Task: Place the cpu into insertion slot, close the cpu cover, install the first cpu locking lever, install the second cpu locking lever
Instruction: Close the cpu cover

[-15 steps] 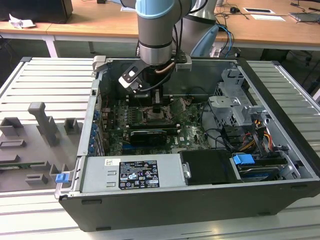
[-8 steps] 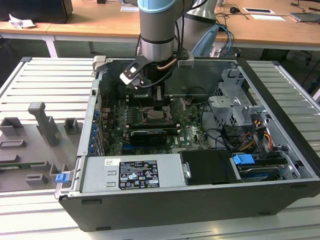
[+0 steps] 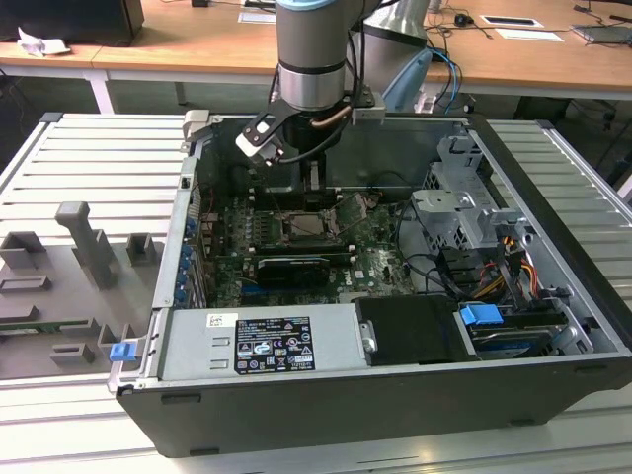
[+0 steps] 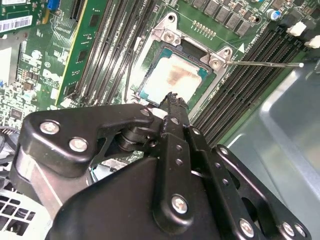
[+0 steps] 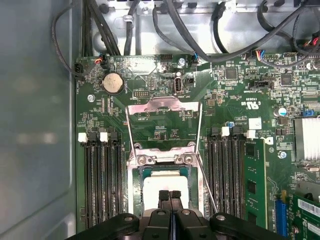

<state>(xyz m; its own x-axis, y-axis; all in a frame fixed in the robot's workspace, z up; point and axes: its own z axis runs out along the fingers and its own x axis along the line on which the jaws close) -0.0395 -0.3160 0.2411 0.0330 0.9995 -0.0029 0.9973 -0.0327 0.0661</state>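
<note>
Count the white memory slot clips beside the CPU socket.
4 in the first wrist view: two white clips on the insertion slot's side toward the grey case wall, two on its opposite side. More may be hidden behind the gripper.

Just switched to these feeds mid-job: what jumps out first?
The pincer, fingertips together, hangs right over the cpu, which sits in the insertion slot on the green board. Next to it the cpu cover is flipped open. In the exterior view, an open computer case surrounds everything.

dull pale metal cpu (image 5: 162, 182), shiny bare silver metal cpu cover (image 5: 162, 106).
</note>
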